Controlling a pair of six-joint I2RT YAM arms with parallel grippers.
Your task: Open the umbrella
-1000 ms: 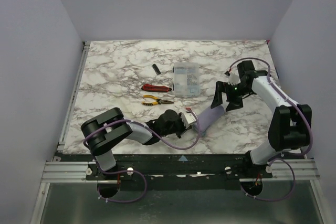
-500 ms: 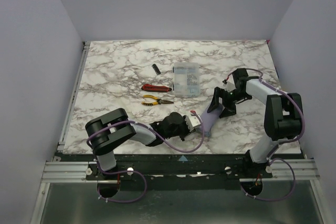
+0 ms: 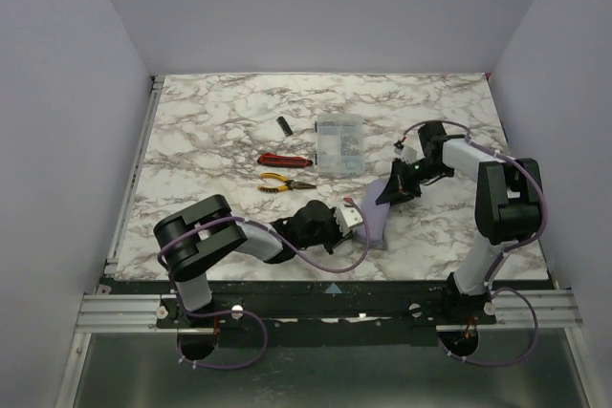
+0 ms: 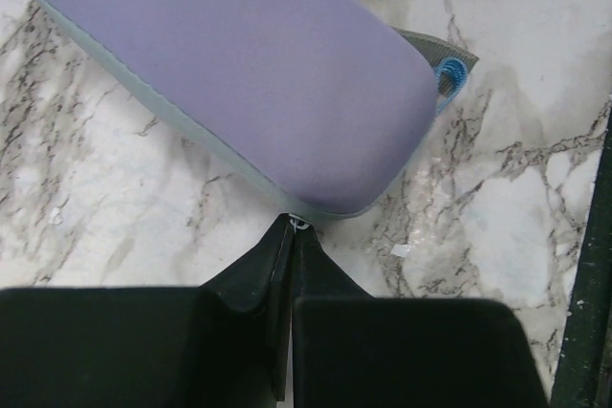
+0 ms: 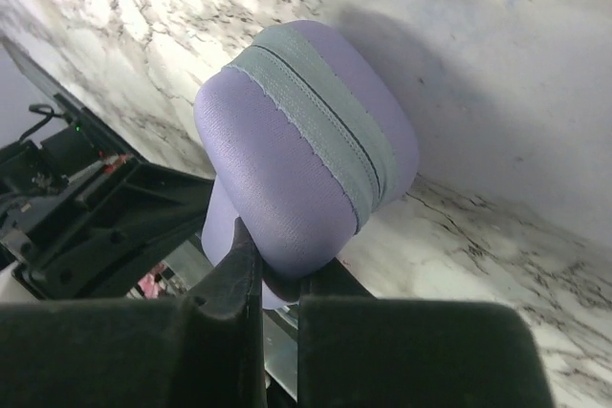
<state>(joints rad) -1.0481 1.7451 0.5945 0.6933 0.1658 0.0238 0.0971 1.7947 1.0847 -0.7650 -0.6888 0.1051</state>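
Note:
No umbrella shows as such. A lavender zipped case (image 3: 378, 215) with a grey zip band (image 5: 320, 112) lies near the table's front middle. At one end of the case, a small blue ribbed piece (image 4: 451, 77) and a grey tab stick out. My left gripper (image 4: 293, 226) is shut at the case's near side, with a tiny metal zip pull (image 4: 299, 225) pinched at its tips; in the top view it (image 3: 359, 221) meets the case from the left. My right gripper (image 5: 279, 276) is shut on the rounded far end of the case, coming in from the right (image 3: 389, 193).
A red utility knife and yellow-handled pliers (image 3: 285, 182) lie left of centre. Behind the case stands a clear plastic box (image 3: 340, 145), with a small black piece (image 3: 284, 124) further back. The table's front edge and black rail (image 4: 593, 265) run close by the left gripper.
My right gripper has moved left to the case's far end and shut on it. The case has turned a little and shifted left. The left gripper stays shut.

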